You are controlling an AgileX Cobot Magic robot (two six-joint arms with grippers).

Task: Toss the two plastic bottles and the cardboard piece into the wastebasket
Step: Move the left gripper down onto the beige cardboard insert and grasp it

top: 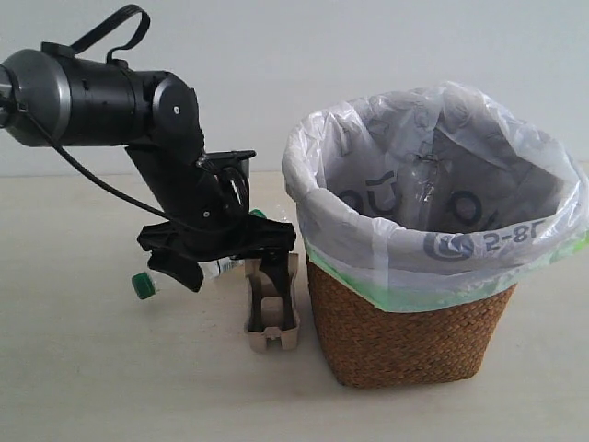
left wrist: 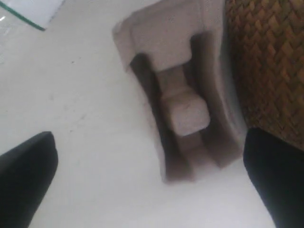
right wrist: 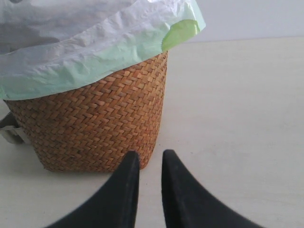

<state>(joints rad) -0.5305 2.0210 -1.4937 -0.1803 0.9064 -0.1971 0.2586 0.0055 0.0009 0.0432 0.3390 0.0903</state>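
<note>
Left gripper (left wrist: 149,190), jaws spread wide and empty, faces the cardboard piece (left wrist: 183,61), which sits on the table (top: 92,368) just beside the wastebasket (top: 405,331), its long axis crosswise to the closing line; the right arm is judged farther away.

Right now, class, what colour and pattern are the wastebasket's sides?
Brown, woven in a herringbone pattern. The wastebasket shows best in the right wrist view.

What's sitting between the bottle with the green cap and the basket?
The cardboard piece stands there, close beside the wastebasket, with the green-capped bottle on its other side. The exterior view shows it.
</note>
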